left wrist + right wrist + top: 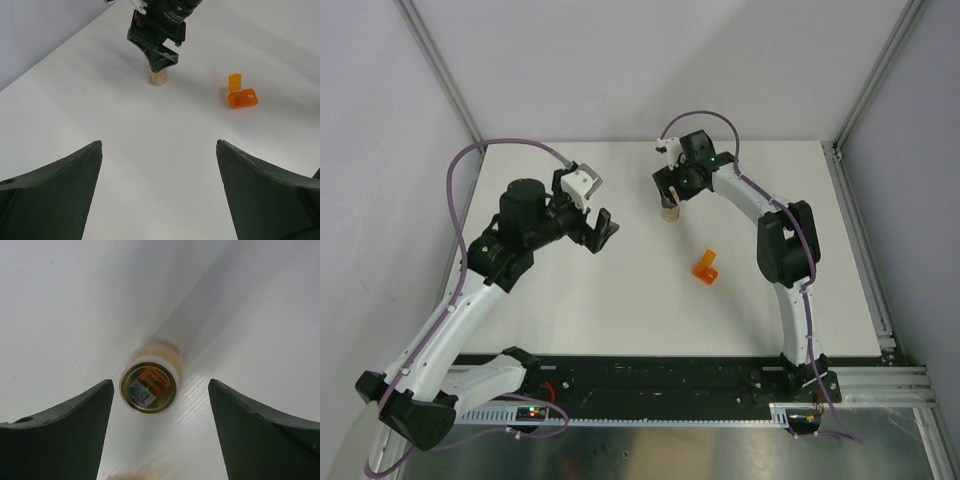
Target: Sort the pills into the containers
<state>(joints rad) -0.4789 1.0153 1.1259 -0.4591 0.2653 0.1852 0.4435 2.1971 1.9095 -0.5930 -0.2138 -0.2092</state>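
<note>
Right hand (159, 385) hangs spread wide over the upright vial (150, 388).

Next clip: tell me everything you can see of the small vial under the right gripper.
The vial is a small clear plastic cylinder standing upright on the white table, toward its far side. Its lower body looks tan. From above, a pale round rim frames a golden disc with orange and bluish patches; whether that is cap or contents, I cannot tell. The open right gripper straddles it, with gaps showing on both sides.
</note>
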